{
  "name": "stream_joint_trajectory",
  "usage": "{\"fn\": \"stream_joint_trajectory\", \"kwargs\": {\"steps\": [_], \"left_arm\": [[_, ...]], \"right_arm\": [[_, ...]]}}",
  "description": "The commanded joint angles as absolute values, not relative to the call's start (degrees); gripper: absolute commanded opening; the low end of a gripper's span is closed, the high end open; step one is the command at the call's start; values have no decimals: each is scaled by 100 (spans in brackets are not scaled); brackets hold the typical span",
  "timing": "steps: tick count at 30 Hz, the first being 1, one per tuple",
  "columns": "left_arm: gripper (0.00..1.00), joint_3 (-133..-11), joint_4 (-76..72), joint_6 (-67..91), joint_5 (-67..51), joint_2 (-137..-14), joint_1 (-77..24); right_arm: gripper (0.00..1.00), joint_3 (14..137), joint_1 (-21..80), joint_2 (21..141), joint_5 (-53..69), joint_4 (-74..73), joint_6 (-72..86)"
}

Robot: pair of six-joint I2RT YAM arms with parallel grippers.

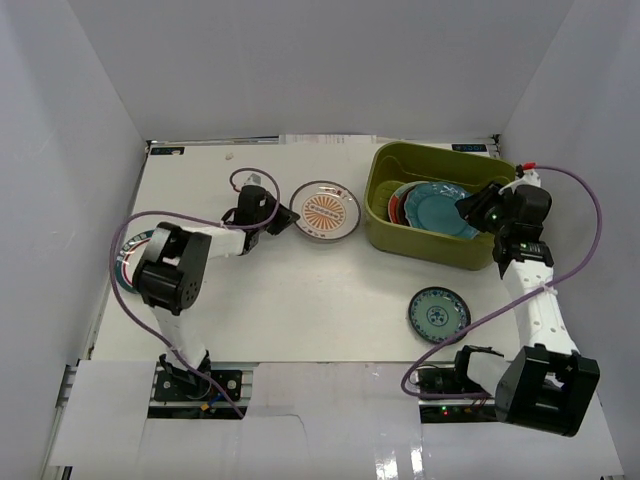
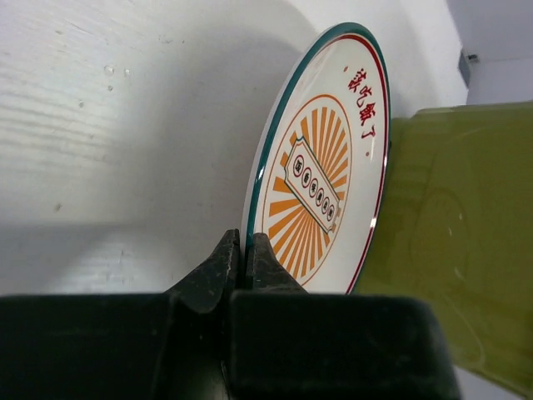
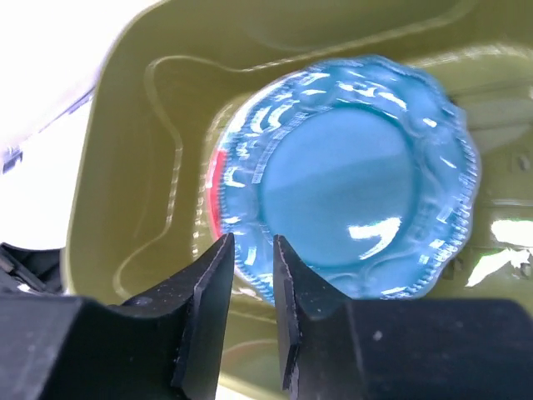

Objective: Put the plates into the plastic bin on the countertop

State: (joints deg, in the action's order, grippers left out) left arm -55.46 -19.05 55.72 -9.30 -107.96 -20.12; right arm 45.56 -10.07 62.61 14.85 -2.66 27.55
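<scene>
Top view: the green bin (image 1: 425,158) sits at the right rear of the white surface (image 1: 300,290). Inside it, the teal plate (image 1: 440,212) lies on a red plate (image 1: 397,205). The left gripper (image 1: 287,221) is at the left rim of the sunburst plate (image 1: 325,210), which lies just left of the bin. The right gripper (image 1: 472,210) hangs over the bin's right end. A small plate (image 1: 438,313) lies apart in front of the bin. A striped plate (image 1: 125,262) shows partly under the left arm.

Left wrist: the black fingers (image 2: 218,279) are clamped on the sunburst plate's thin, glazed rim, with the smooth bin wall just beyond. I judge the step in hand to be picking up this plate. The next move calls for a lift clear of the bin's thick rim, then a carry to the right.

Right wrist: the picture is blurred. The jaws stand narrowly apart over the glossy, scalloped teal plate. Its rim shows in the gap, and they are not pinching it.
</scene>
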Motion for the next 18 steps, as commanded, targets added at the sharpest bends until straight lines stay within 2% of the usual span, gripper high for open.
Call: {"fn": "stream_joint_trajectory", "kwargs": {"steps": [1, 9, 10, 11, 14, 18], "left_arm": [[0, -5283, -2303, 5467, -598, -9523, -2022], [0, -4878, -2338, 5370, -632, -7833, -2039], [0, -4895, -2347, 5396, -685, -7701, -2074], [0, -4939, -2347, 5405, -738, -7508, -2109], [0, -5447, -2207, 5327, -1062, -7584, -2530], [0, -6537, -1767, 4975, -1126, -8610, -3373]], "right_arm": [[31, 5194, -415, 5924, 1381, -693, 2216], [29, 5124, 501, 5081, 1186, -844, 2215], [27, 5176, 510, 4993, 1213, -870, 2267], [18, 5212, 536, 4809, 1239, -870, 2285], [8, 5422, 536, 4545, 1379, -827, 2443], [8, 5703, 545, 4140, 1801, -668, 2733]]}}
